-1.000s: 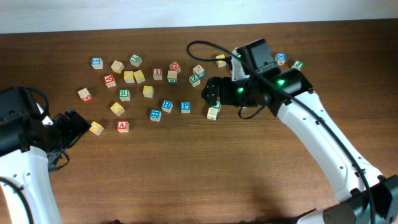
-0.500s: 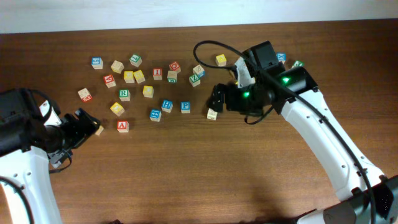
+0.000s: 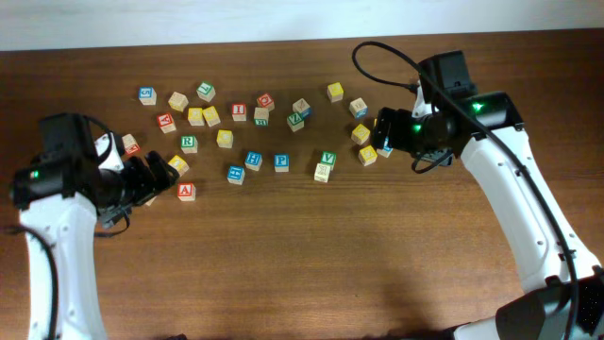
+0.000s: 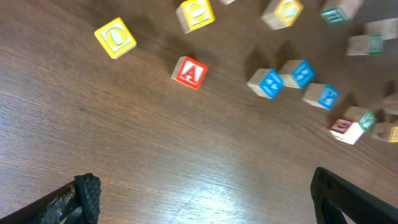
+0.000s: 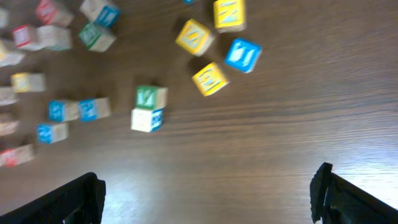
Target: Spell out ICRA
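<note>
Worktop (image 3: 330, 255): hovering with left tool (image 3: 156, 179) spread beside one red A block (image 3: 185, 191); hovering with right tool (image 3: 377, 132) spread, empty, near four blocks (image 5: 210, 78).

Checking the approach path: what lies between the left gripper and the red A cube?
Only bare tabletop; the left wrist view shows nothing between the open left gripper and the red A cube.

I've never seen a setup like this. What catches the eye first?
A scatter of small wooden letter cubes in red, yellow, green and blue spreads across the far side of the dark wooden table. Two white arms reach in from either side. The left tool is open right by the red A cube, and the right tool is open beside a few yellow cubes.
</note>
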Tool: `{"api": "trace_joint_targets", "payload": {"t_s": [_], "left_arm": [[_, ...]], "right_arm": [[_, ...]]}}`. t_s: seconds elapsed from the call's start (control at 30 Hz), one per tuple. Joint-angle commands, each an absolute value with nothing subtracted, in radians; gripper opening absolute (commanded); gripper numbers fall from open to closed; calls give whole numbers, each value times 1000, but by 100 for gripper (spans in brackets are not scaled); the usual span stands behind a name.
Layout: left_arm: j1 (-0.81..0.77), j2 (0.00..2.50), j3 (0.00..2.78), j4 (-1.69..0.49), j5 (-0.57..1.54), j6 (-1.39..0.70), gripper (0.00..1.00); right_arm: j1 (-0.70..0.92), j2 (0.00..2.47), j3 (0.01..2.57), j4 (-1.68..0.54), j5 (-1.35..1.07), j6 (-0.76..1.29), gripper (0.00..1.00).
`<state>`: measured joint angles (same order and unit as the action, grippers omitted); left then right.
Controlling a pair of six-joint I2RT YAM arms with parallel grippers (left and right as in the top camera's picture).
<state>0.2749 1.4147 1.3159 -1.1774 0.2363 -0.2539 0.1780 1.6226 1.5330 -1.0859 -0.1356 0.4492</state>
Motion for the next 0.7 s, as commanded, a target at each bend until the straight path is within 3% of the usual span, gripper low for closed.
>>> {"api": "trace_joint_targets", "payload": {"t_s": [0.0, 0.47, 0.53, 0.67], "left_arm": [[273, 1507, 1309, -1164, 240, -268, 100], [244, 1589, 1309, -966, 276, -226, 100], [220, 1589, 1320, -889, 396, -192, 90], [113, 1589, 1505, -916, 346, -196, 95]], "right_arm": [[176, 1625, 1548, -1084, -40, 455, 98], [176, 1630, 1548, -1073, -52, 455, 98], [176, 1630, 1548, -1057, -73, 454, 98], [174, 1630, 1548, -1051, 71, 454, 98]]}}
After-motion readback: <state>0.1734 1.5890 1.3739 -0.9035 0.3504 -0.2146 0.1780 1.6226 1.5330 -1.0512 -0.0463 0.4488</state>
